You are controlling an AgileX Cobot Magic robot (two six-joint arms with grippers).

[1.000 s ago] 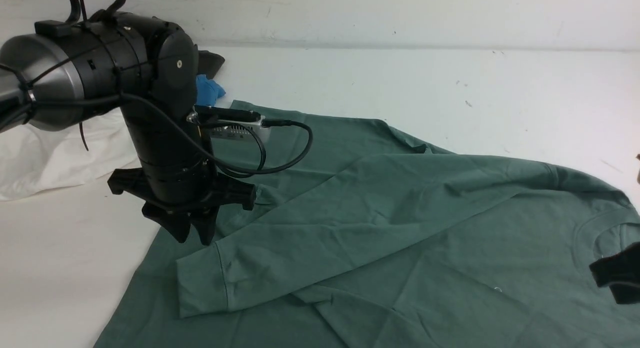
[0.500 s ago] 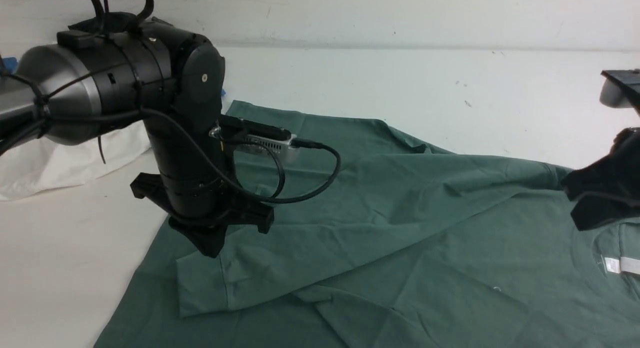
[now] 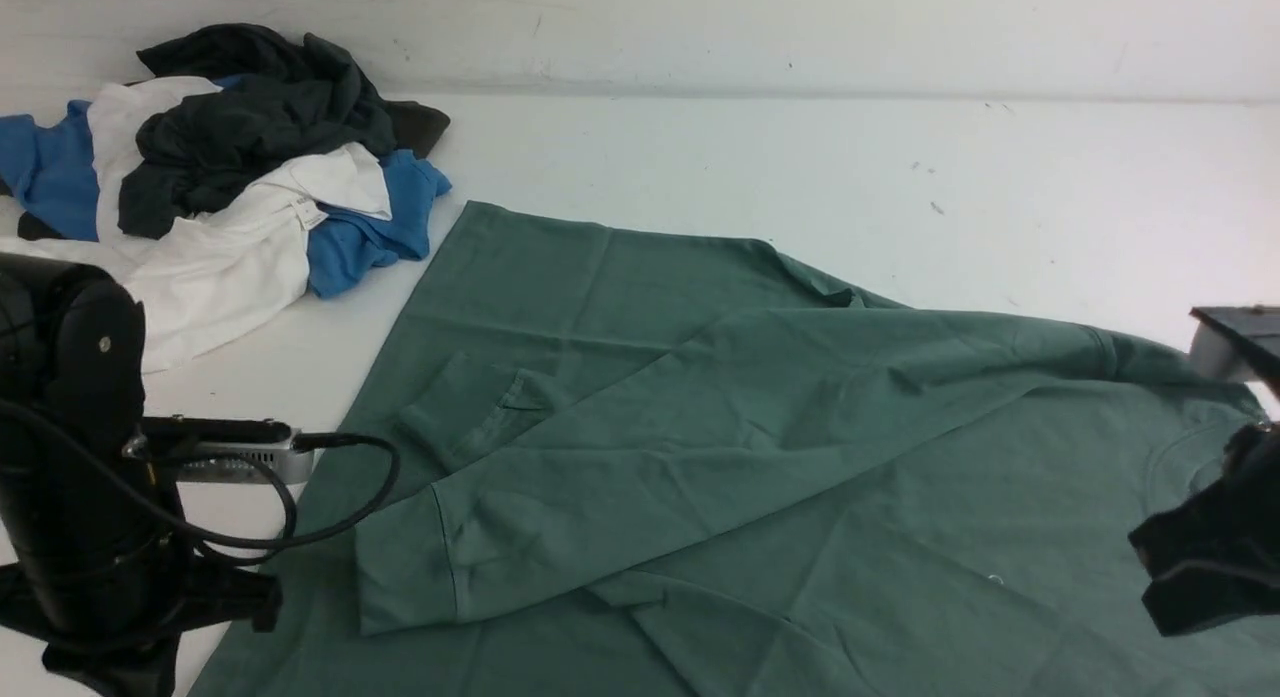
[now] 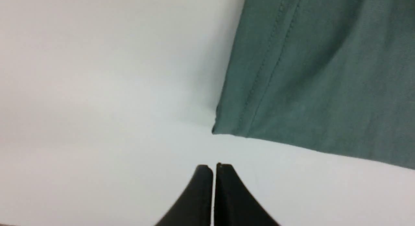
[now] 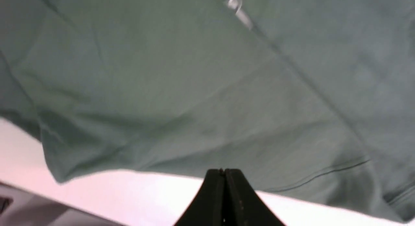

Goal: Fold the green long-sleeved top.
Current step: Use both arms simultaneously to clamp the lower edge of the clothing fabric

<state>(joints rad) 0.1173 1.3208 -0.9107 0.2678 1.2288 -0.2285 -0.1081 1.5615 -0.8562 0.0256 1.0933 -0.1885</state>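
Green long-sleeved top [image 3: 760,447] lies spread on the tabletop [image 3: 800,167], one sleeve [image 3: 600,497] laid across its body. Left gripper [image 4: 214,169] is clenched and empty over bare tabletop, just beside the top's hem corner [image 4: 218,130]. Right gripper [image 5: 223,172] is likewise clenched and empty, at the top's edge near the collar. Risk: a pinch started off the fabric misses the hem, and a dragged hem could shift the laid sleeve and crease the fold.

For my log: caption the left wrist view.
Shut left gripper over white table, beside corner of sage-green cotton top.

Wide front, close wrists; shared top [image 3: 760,447]
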